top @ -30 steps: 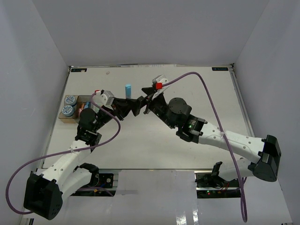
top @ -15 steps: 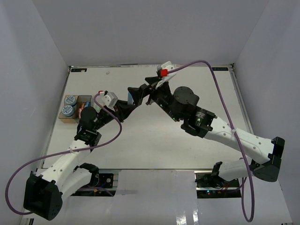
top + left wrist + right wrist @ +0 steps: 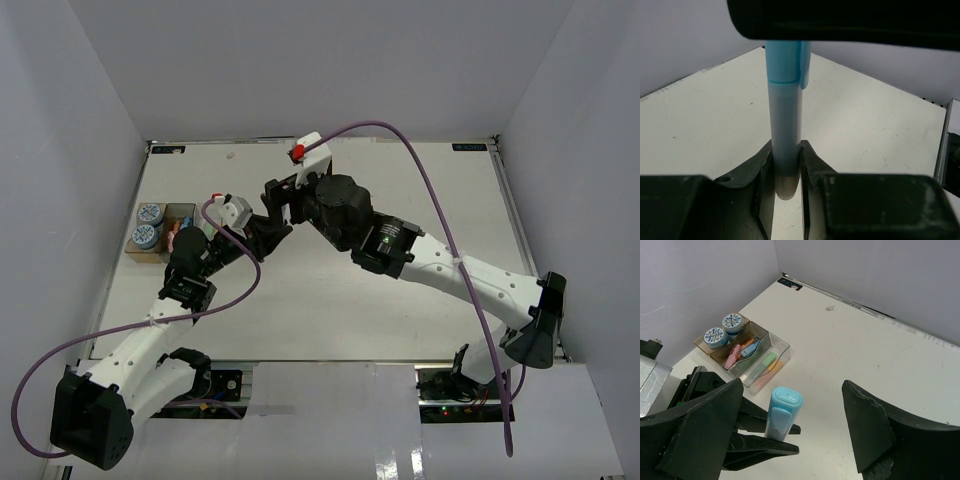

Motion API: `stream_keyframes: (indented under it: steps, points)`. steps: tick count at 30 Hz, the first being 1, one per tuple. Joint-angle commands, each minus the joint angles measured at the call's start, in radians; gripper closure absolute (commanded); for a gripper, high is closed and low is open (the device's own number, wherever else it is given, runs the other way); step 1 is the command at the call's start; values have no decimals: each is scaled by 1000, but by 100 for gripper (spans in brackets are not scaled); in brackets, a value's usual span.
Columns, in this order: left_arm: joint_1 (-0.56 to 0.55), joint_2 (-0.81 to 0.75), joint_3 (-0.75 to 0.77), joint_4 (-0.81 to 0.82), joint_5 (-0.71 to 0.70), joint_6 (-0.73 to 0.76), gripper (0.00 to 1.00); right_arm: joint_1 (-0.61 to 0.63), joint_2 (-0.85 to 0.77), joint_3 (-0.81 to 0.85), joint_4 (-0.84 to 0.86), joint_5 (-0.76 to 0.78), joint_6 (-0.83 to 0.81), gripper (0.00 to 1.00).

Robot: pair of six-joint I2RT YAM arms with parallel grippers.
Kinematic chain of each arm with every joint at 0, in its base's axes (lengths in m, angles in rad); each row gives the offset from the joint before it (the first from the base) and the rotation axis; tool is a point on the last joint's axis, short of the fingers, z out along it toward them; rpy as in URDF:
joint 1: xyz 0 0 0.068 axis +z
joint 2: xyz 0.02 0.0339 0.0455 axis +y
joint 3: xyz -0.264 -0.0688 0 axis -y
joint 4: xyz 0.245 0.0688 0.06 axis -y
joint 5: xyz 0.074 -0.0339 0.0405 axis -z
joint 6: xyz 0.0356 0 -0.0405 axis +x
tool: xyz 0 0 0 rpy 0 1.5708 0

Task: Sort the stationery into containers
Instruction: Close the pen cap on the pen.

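My left gripper (image 3: 786, 155) is shut on the lower end of a light blue highlighter (image 3: 785, 115) and holds it upright above the table. In the right wrist view the highlighter (image 3: 782, 412) stands up out of the left gripper's fingers (image 3: 765, 446). My right gripper (image 3: 792, 390) is open, with one jaw on each side of the cap and not touching it. In the top view the right gripper (image 3: 283, 197) covers the highlighter, just above the left gripper (image 3: 268, 230). Two blue-and-white rolls (image 3: 724, 329) sit in the tan bin (image 3: 704, 342).
Three bins stand in a row at the left (image 3: 178, 215). The middle clear bin (image 3: 754, 330) holds pink, orange and blue pieces. The nearest clear bin (image 3: 782, 346) holds green and orange pieces. Grey walls enclose the table on three sides.
My right arm has swung left and its open gripper now sits over the highlighter's cap, hiding it in the top view. The left gripper has barely moved.
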State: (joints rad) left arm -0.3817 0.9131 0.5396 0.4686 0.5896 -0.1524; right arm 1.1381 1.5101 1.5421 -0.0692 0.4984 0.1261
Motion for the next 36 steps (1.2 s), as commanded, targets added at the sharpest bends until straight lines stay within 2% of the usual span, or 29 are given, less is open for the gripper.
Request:
stream_keyframes:
  steps: [1,5,6,10,14,17,23,36]
  points:
    - [1,-3,43,-21,29,19,89,2,-40,35,23,-12,-35,14]
    - [3,10,49,-15,91,2,91,-72,-146,-34,26,-242,-92,16]
    - [1,21,52,-4,139,-2,91,-115,-168,-51,26,-362,-109,16]
    - [3,50,66,15,260,-35,91,-213,-284,-132,25,-595,-184,16]
    - [3,66,72,38,346,-58,91,-331,-327,-195,34,-850,-210,17]
    - [1,75,80,33,374,-59,91,-354,-326,-220,57,-955,-214,18]
    - [1,75,79,36,377,-62,91,-357,-280,-238,141,-1077,-195,21]
    - [1,73,80,36,381,-64,91,-357,-199,-232,186,-1113,-167,31]
